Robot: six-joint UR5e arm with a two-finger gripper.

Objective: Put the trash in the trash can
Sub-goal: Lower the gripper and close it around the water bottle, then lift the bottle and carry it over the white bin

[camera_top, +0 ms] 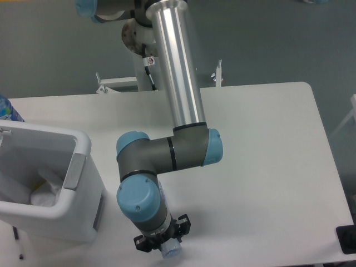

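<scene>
One white bench [267,167] fills most of the view, and the trash can [67,194] standing at its left side serves as the landmark for all other places. This trash can is a white box with a rounded rim and a grey panel on the side that faces the arm. Inside the trash can lies some whitish crumpled material [47,192], with a small yellowish spot near it; whether this is the wrapper I cannot tell for sure.

To the right of the trash can stands the arm [167,153], with a long silver tube coming down from the top of the view, a grey elbow with light blue caps, and a grey wrist that goes down toward the front edge of the bench. The wrist is near the trash can's right wall but does not touch it.

Lower right of the trash can, at the front edge of the bench, is the gripper [167,245], black and mostly hidden under the wrist. Just below it a small clear and bluish piece of plastic [172,251] is visible, which looks like a part of the bottle. It seems to sit at the gripper, but I cannot tell if the fingers are spread or pressed on it.

Behind the trash can, at the left edge of the view, a small blue object with a pattern [6,108] shows partly.
</scene>
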